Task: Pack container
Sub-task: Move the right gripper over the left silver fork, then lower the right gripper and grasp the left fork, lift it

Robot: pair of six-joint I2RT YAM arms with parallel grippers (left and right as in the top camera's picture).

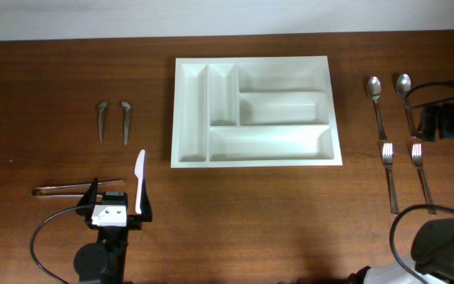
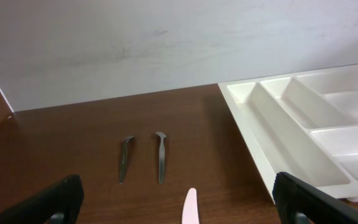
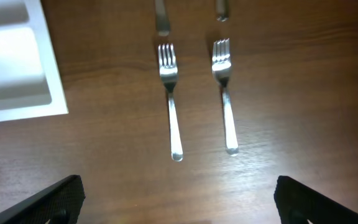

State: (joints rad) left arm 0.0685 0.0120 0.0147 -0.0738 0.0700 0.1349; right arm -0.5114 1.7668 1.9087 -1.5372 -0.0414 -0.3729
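The table (image 1: 235, 221) is dark brown wood with a fine grain, and it has a soft shine. Behind its far edge, ahead of the left fingers (image 2: 48, 202), stands a plain pale wall (image 2: 135, 50) with some faint grey smudges.

The left fingers are spread wide apart. The tip of a white plastic knife (image 2: 190, 210) lies on the table between them. Further ahead lie two small grey metal pieces (image 2: 143, 157), side by side. The white container (image 2: 253, 134) lies flat ahead of these fingers and to their right.

The right fingers (image 3: 48, 199) are also spread wide. Ahead of them, two metal forks (image 3: 169, 93) lie parallel with their handles toward the fingers. A corner of the container shows ahead and to their left.

A white block (image 1: 110, 213) behind the left fingers has small dark marks, too small to read
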